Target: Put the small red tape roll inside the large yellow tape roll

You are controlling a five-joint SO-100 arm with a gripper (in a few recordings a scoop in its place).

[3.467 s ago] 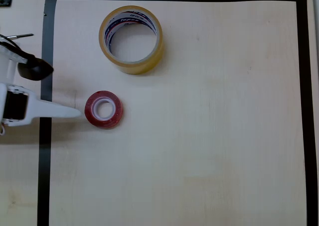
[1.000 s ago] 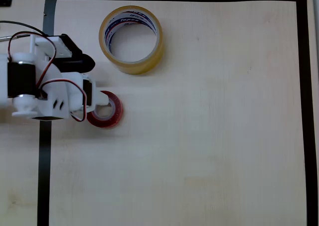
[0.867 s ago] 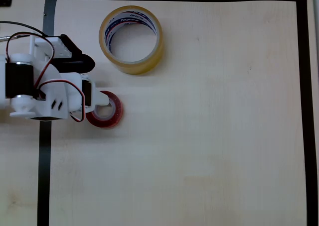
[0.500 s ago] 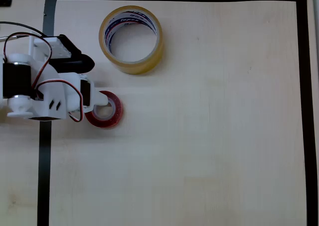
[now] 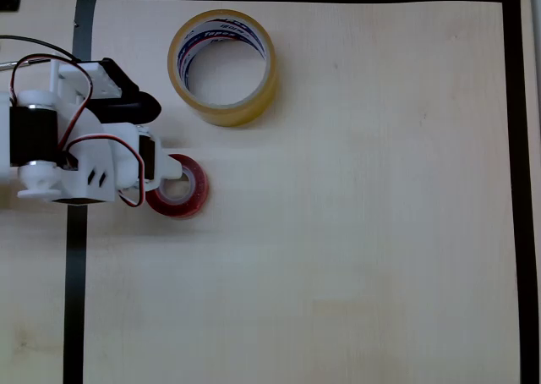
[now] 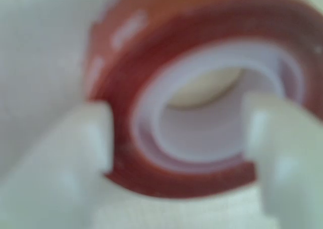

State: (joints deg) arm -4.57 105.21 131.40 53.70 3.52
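Glossy red tape roll point(image 5: 182, 186) with white core; above it, yellowish-tan tape roll point(image 5: 222, 66), core lettered red and blue. White gripper point(image 5: 161, 168). Pale wood table point(image 5: 338, 215), black tape border point(image 5: 75, 257).

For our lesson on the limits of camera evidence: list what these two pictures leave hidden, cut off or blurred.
1. Overhead view: the arm covers the left edge of the red roll, so the tool's contact is hidden.
2. Wrist view: the tool and red roll are blurred; one finger is outside the wall, the other inside the core, but whether they press it is unclear.
3. Overhead view: the lettering in the yellow roll is too small to read.
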